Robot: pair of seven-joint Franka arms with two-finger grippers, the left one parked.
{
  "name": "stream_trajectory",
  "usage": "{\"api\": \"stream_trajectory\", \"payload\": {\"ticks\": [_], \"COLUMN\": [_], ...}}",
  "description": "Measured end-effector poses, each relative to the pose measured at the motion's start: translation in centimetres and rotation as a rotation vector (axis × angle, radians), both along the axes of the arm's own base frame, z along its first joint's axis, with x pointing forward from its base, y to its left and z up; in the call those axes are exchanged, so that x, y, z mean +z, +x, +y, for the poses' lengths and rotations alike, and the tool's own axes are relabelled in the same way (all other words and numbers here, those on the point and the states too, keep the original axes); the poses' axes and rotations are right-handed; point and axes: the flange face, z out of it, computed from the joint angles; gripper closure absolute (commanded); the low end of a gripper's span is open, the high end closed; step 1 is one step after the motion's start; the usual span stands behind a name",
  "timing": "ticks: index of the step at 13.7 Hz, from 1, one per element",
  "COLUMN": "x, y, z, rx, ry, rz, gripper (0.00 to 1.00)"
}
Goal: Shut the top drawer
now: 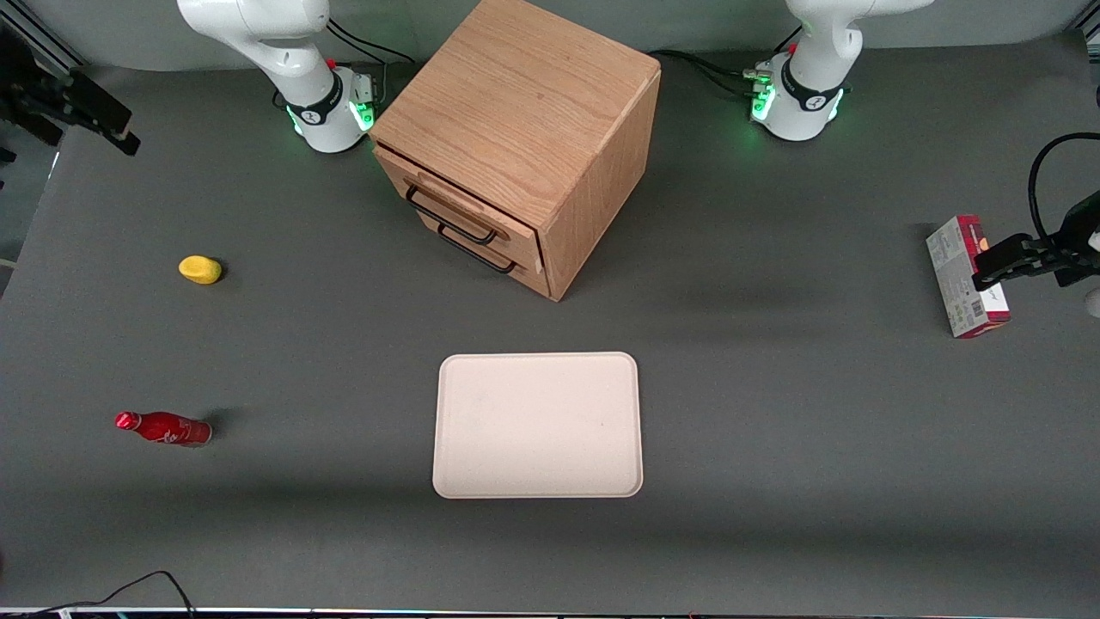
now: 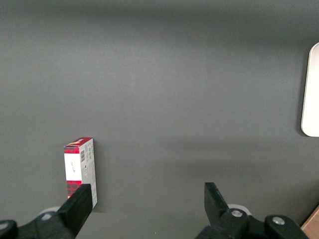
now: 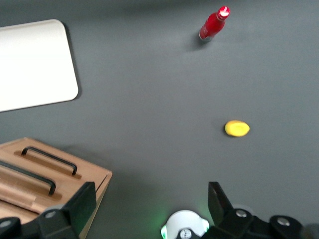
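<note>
The boxy oak cabinet [image 1: 524, 112] stands at the back middle of the table, its front turned toward the working arm's end. The top drawer [image 1: 468, 199] with its thin black wire handle [image 1: 449, 215] stands out a little from the cabinet face, above the lower drawer [image 1: 481, 251]. The top drawer also shows in the right wrist view [image 3: 20, 191], with its handle [image 3: 27, 177]. My right gripper [image 1: 103, 120] hangs open and empty, high over the working arm's end of the table, well apart from the cabinet; its open fingers show in the right wrist view [image 3: 149, 199].
A beige tray [image 1: 447, 430] lies nearer the front camera than the cabinet. A yellow lemon-like object [image 1: 199, 269] and a red bottle [image 1: 163, 427] lie toward the working arm's end. A red-and-white box [image 1: 964, 275] lies toward the parked arm's end.
</note>
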Motion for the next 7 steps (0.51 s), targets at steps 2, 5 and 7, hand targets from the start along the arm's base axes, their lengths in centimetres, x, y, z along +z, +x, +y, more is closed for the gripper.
{"api": "stream_trajectory", "payload": {"ticks": [2, 5, 7], "x": [-1.96, -1.86, -1.95], "y": [-0.45, -0.96, -0.61], "z": [-0.59, -0.75, -0.76], "rx": [-0.012, -0.007, -0.007], "ry": [0.01, 0.013, 0.014], "rz": [-0.015, -0.031, -0.031], "gripper": [0.0, 0.0, 0.0]}}
